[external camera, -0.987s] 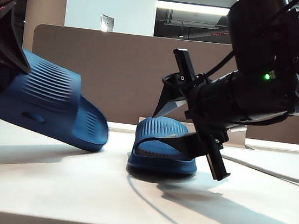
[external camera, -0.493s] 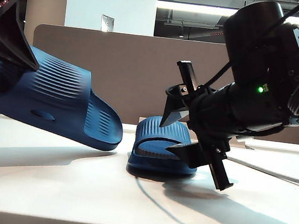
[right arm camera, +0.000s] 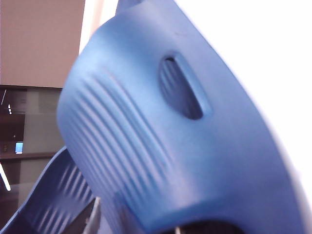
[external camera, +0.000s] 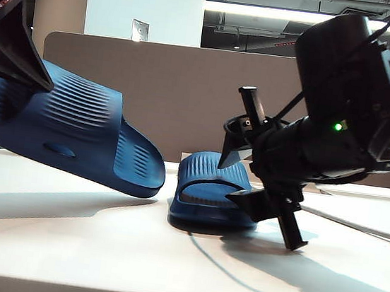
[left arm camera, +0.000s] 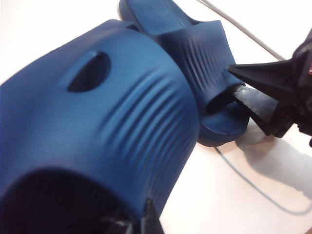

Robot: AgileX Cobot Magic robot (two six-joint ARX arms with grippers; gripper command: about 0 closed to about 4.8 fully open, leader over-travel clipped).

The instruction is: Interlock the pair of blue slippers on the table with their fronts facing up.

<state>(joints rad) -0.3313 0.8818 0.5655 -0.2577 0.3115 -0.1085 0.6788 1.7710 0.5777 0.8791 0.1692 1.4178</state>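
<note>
Left gripper [external camera: 14, 52] clamped on one raised slipper [external camera: 75, 135]. Right gripper [external camera: 262, 179] half open around second slipper [external camera: 211, 191], resting on table [external camera: 62, 244]. Not yet interlocked.

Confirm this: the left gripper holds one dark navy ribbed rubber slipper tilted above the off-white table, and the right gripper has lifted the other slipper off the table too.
One part is wrong. The exterior view shows the other slipper lying flat on the table, not lifted; the right gripper straddles its near end. The left gripper does hold one dark navy ribbed rubber slipper tilted above the table.
</note>
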